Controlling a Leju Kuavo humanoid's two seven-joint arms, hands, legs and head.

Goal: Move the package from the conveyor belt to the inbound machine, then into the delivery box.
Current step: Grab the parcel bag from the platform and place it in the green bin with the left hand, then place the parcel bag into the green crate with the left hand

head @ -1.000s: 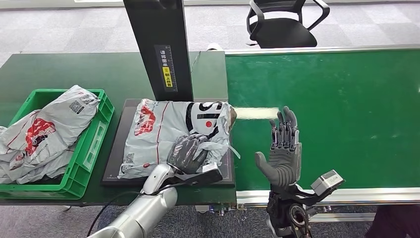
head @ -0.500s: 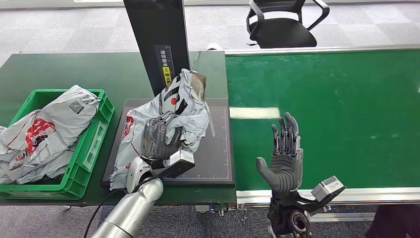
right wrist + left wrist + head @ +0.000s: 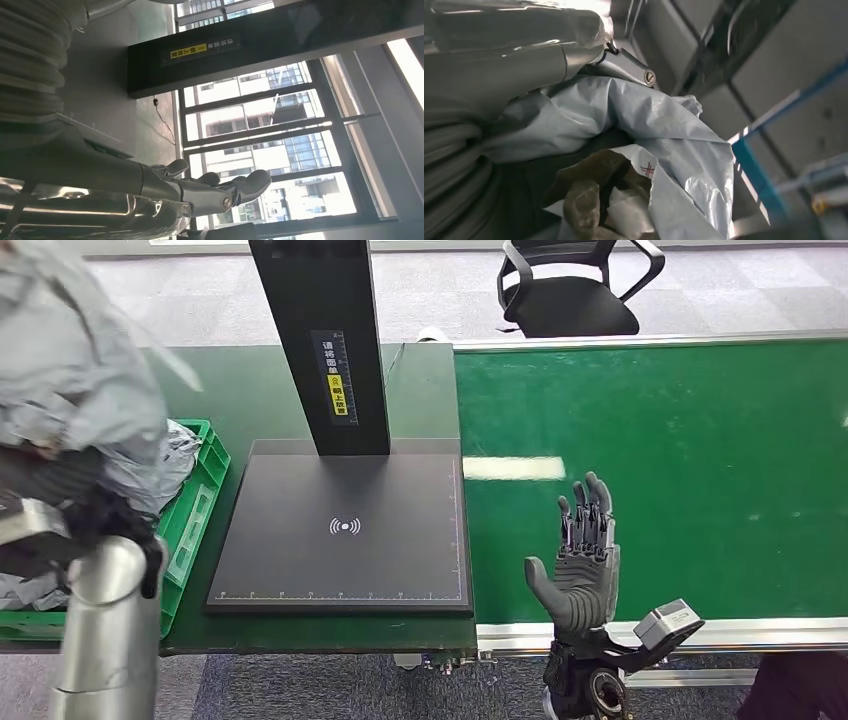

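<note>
You are seeing one green crate (image 3: 205, 502) sitting at the left edge of the dark green table (image 3: 230, 390), just beside the black scanner plate (image 3: 400, 570) of the inbound machine. Grey mail bags (image 3: 170, 465) are lying inside the crate; how many, you cannot tell, because the left arm is covering most of them.

The package (image 3: 75, 370) is hanging in the air at the left edge of the head view, above the crate. The left hand (image 3: 60, 485) is gripping it from below, with the dark fingers closed into the crumpled grey plastic. In the left wrist view you are looking at the same package (image 3: 664, 125) pressed close against the hand, with a brown torn patch and a small red mark on it.

The scanner plate is lying flat with a white wireless sign in its middle, and one black column (image 3: 320, 340) with a yellow label is standing at its far edge.

The right hand (image 3: 580, 560) is hovering over the near edge of the green conveyor belt (image 3: 680, 460), palm toward the head view, holding nothing, with the fingers (image 3: 588, 515) straight and slightly apart and the thumb spread to the side. One black office chair (image 3: 570, 285) is standing on the floor behind the belt.
</note>
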